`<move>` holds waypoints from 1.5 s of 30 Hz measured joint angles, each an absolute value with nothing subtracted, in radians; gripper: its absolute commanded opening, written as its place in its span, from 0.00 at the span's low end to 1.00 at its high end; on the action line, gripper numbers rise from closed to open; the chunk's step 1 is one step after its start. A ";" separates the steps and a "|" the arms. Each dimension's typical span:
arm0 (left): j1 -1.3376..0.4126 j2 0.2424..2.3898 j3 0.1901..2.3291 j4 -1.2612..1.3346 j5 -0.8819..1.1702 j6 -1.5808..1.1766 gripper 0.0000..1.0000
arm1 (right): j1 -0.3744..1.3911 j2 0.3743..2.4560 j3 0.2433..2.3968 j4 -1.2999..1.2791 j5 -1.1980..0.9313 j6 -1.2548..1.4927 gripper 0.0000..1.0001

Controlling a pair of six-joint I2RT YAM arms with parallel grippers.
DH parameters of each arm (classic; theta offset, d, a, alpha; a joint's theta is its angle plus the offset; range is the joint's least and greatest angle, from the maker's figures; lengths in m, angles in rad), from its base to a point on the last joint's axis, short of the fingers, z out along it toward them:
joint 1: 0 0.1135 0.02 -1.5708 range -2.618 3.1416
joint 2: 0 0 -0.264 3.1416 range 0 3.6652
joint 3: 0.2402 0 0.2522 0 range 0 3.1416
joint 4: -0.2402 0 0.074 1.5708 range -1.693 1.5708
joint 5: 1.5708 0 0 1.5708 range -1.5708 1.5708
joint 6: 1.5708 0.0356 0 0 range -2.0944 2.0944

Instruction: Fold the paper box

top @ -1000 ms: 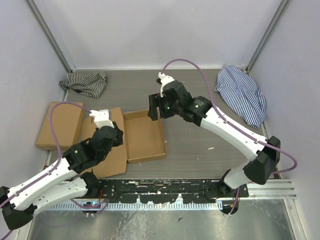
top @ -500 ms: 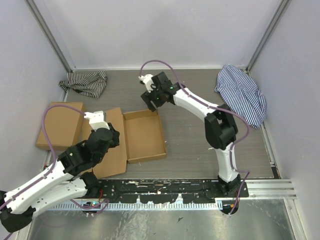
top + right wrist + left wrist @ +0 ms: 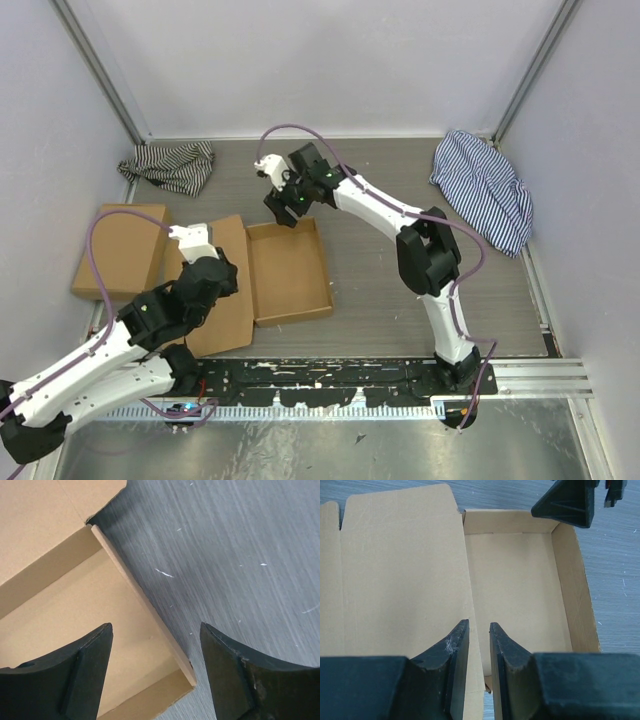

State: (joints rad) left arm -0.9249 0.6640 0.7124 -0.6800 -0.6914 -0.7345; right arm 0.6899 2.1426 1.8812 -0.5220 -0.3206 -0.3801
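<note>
Left wrist view: the left pincer (image 3: 479,625) has its two fingers drawn close, with only a narrow gap between them. The fold where the paper box (image 3: 520,580) joins its lid (image 3: 395,570) runs straight into that gap. Cardboard shows between the fingers, but I cannot tell whether they actually pinch it. The lid lies flat and open on the left of the fold. On the right is the shallow tray (image 3: 288,272) with its walls standing up.

In the right wrist view, the right pincer (image 3: 156,627) is spread wide and holds nothing. It hangs over the tray's far wall, which crosses the gap between its fingers at a slant, cardboard on one side and bare table (image 3: 380,270) on the other.

From the top view the box sits left of the middle of the table, just in front of the left arm. The right arm reaches across to the box's far edge. A second flat cardboard box (image 3: 120,250) lies just beside the lid on the left. A dark striped cloth (image 3: 170,165) is bunched in the far left corner. A blue striped cloth (image 3: 485,190) lies at the far right, well apart from the box.
</note>
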 measured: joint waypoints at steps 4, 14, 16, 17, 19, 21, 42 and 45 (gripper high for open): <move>-0.925 0.665 0.712 -0.684 -0.691 -0.738 0.30 | 0.695 2.187 1.882 -0.533 -0.337 -0.393 0.74; -0.925 0.666 0.700 -0.690 -0.691 -0.753 0.30 | 0.698 2.265 1.883 -0.564 -0.294 -0.378 0.25; -0.925 0.673 0.700 -0.689 -0.690 -0.754 0.30 | 0.693 2.265 1.880 -0.562 -0.276 -0.348 0.20; -0.925 0.678 0.700 -0.686 -0.690 -0.754 0.30 | 0.690 2.262 1.870 -0.557 -0.268 -0.331 0.14; -0.925 0.693 0.700 -0.678 -0.687 -0.753 0.30 | 0.682 2.231 1.809 -0.520 -0.248 -0.289 0.03; -0.925 0.712 0.700 -0.667 -0.682 -0.752 0.30 | 0.672 2.174 1.723 -0.501 -0.215 -0.248 0.01; -0.922 1.000 0.750 -0.572 -0.653 -0.751 0.50 | 0.597 1.497 0.978 -0.566 0.218 0.439 0.45; -0.908 1.114 0.826 -0.594 -0.664 -0.757 0.51 | 0.630 1.435 0.948 -0.563 0.211 0.528 0.45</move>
State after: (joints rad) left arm -0.9085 1.1137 0.8261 -0.5941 -0.6643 -0.7567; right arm 0.6296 1.4349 0.9478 -0.5632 0.2108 0.5278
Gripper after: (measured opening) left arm 0.500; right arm 0.451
